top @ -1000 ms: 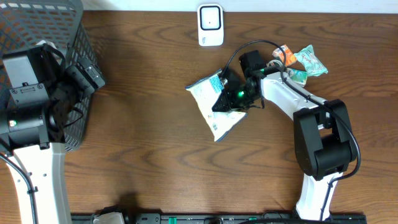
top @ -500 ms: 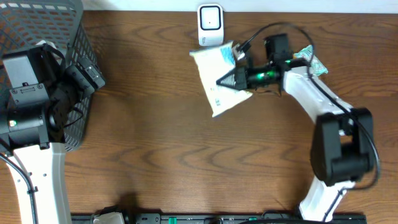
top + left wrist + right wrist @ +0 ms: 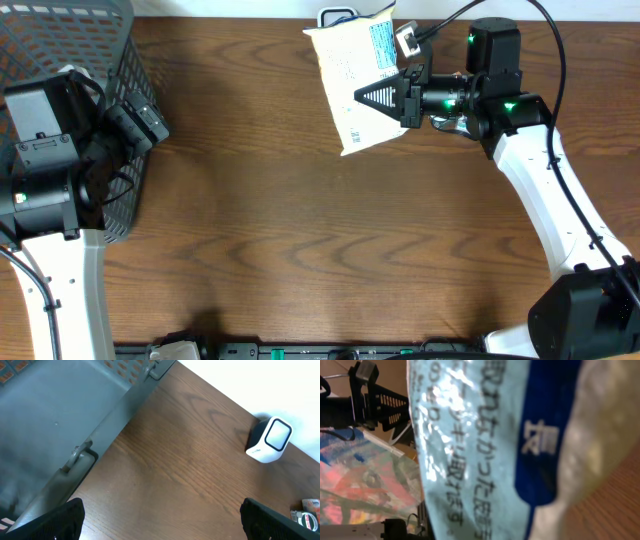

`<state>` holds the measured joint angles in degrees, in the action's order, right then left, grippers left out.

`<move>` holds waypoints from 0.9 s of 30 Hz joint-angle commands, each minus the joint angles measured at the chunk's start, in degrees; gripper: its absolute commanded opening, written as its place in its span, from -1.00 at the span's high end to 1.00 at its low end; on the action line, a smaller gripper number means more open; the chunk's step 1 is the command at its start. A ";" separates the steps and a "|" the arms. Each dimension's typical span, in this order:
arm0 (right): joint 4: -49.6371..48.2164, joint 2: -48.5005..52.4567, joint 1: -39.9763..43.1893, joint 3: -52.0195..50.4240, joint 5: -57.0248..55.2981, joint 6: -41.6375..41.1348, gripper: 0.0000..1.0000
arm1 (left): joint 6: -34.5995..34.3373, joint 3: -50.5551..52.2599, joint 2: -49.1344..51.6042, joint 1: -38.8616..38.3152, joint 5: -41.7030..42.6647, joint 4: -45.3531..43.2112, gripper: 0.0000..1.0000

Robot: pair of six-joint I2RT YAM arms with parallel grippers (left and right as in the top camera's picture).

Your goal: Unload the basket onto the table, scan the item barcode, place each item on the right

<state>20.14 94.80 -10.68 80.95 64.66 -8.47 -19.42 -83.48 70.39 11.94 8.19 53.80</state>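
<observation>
The item is a white snack packet (image 3: 350, 70) with a pale blue printed label, held upright in the air at the back of the table. My right gripper (image 3: 378, 97) is shut on its right side. In the right wrist view the packet (image 3: 485, 445) fills most of the frame, blurred and very close, and my own fingers do not show. The white barcode scanner (image 3: 336, 14) stands at the back edge, mostly hidden behind the packet's top. It shows clearly in the left wrist view as the scanner (image 3: 270, 440). My left gripper (image 3: 170, 525) hangs open and empty beside the basket.
A grey mesh basket (image 3: 60, 40) fills the far left corner, and its wall (image 3: 60, 410) runs close beside my left fingers. Small snack packets (image 3: 307, 512) lie at the back right. The right arm's cable loops above the table.
My right arm has lifted the packet off the table and carried it back and up, in front of the scanner. The left arm has not moved.
</observation>
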 commanded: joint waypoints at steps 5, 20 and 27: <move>0.57 -0.46 0.00 1.11 1.51 -9.57 0.98 | 0.74 -0.07 0.02 0.26 -0.55 0.15 -0.96; 0.87 -0.46 -0.68 1.09 0.13 -9.53 0.98 | 0.74 -0.07 0.02 0.26 -0.55 0.15 -0.95; 1.18 -0.39 -0.68 1.01 -0.96 -9.51 0.98 | 0.74 -0.07 0.02 0.26 -0.55 0.17 -0.96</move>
<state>21.45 94.80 -11.00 80.95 63.37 -17.58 -19.42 -83.48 70.39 11.94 8.19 53.80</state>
